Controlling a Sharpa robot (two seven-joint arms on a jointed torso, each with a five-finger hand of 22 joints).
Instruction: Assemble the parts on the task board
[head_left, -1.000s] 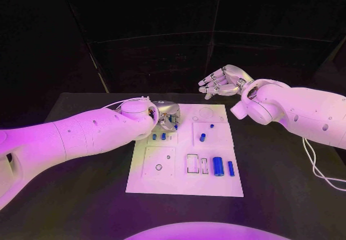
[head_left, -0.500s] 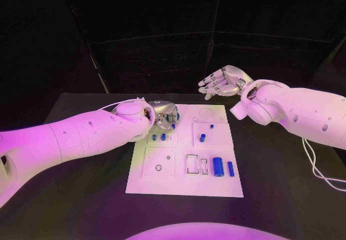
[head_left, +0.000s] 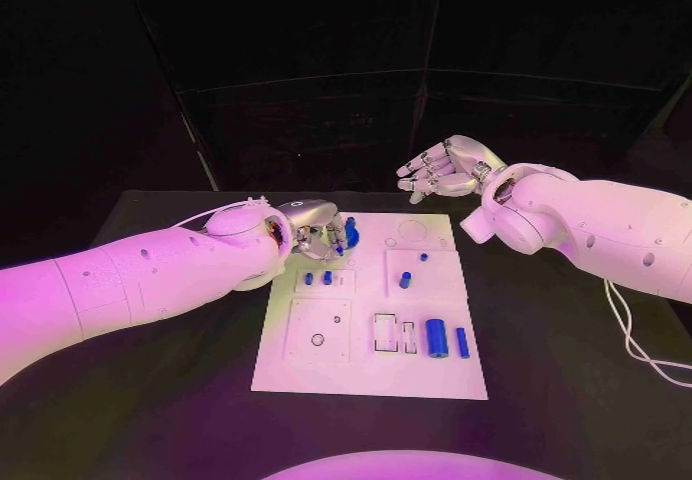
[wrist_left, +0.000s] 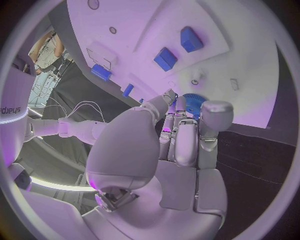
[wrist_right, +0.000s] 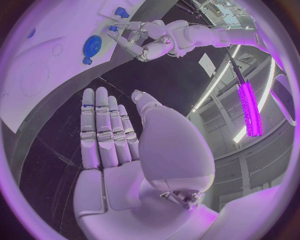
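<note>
- Head view: the left hand (head_left: 320, 232) hovers over the task board's (head_left: 368, 372) far left corner, pinching a small blue piece (head_left: 348, 232); the right hand (head_left: 444, 166) hangs beyond the board, fingers apart, holding nothing.
- Left wrist view: a blue gear (wrist_left: 192, 102) lies on the board (wrist_left: 250, 60) beyond the fingertips.
- Right wrist view: the right hand (wrist_right: 115, 150) lies flat, fingers straight, empty.

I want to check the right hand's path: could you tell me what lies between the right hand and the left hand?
In the head view, the stretch between the right hand and left hand holds bare black table and the task board's far edge, with the blue gear and a small blue piece on the board.
</note>
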